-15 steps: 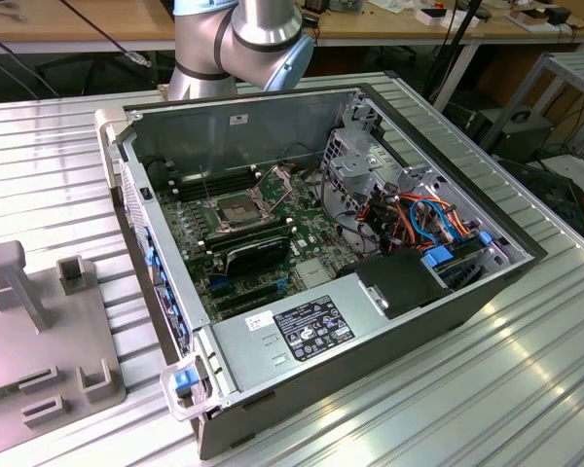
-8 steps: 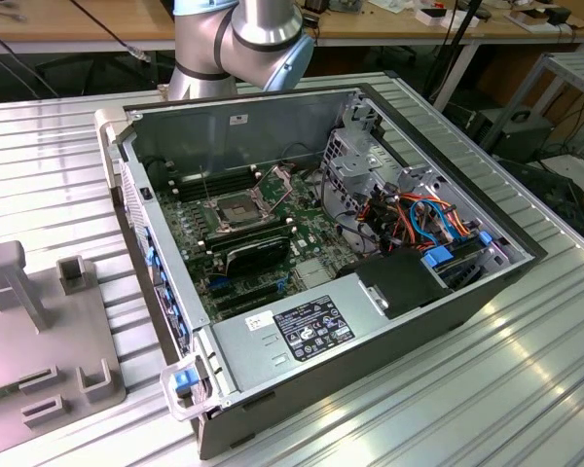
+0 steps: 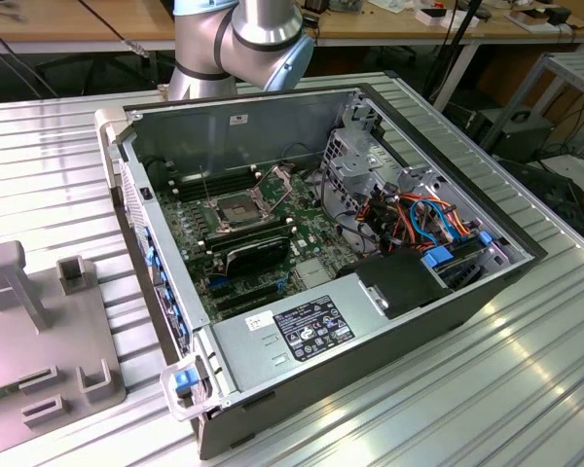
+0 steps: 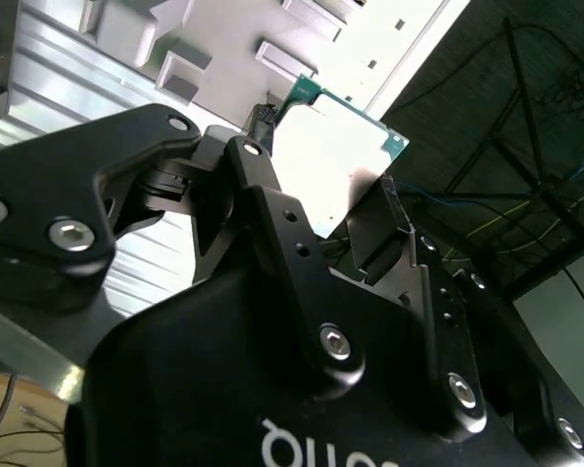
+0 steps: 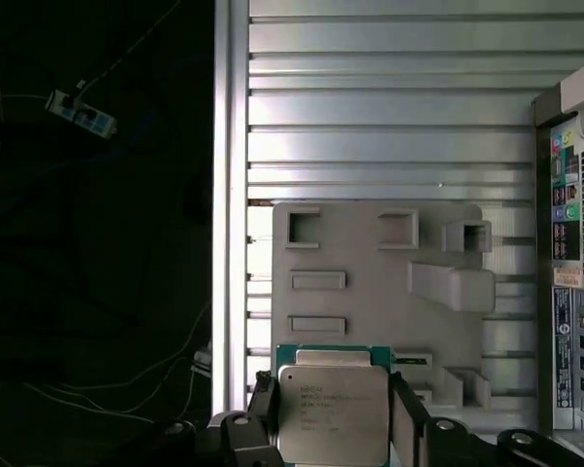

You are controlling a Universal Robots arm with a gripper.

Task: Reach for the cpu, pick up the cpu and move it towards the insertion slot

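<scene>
In the exterior view, an open computer case (image 3: pixel 321 272) lies on its side in the middle of the ribbed metal worktop (image 3: pixel 487 389). Inside it, on the green motherboard (image 3: pixel 263 253), the insertion slot (image 3: pixel 232 209) sits toward the case's far wall: a square socket with a silver frame, its load plate (image 3: pixel 277 180) raised, and a black finned block (image 3: pixel 258 255) just beside it on the near side. A grey fixture plate (image 3: pixel 39 341) with blocks and pockets lies on the worktop at the exterior view's left, apart from the case. The arm (image 3: pixel 238 39) stands beyond the case's far wall.

In the second wrist view, the black tool (image 4: pixel 326 190) is closed on the cpu (image 4: pixel 346 131), its fingers (image 4: pixel 263 195) pressing on two opposite edges; the chip's green border shows against the bright worktop.

In the first wrist view, the cpu (image 5: pixel 333 413), silver lid up, sits clamped in the tool (image 5: pixel 333 418) above the near edge of the grey fixture plate (image 5: pixel 370 282). The case's rear panel (image 5: pixel 574 272) stands beside the plate.
</scene>
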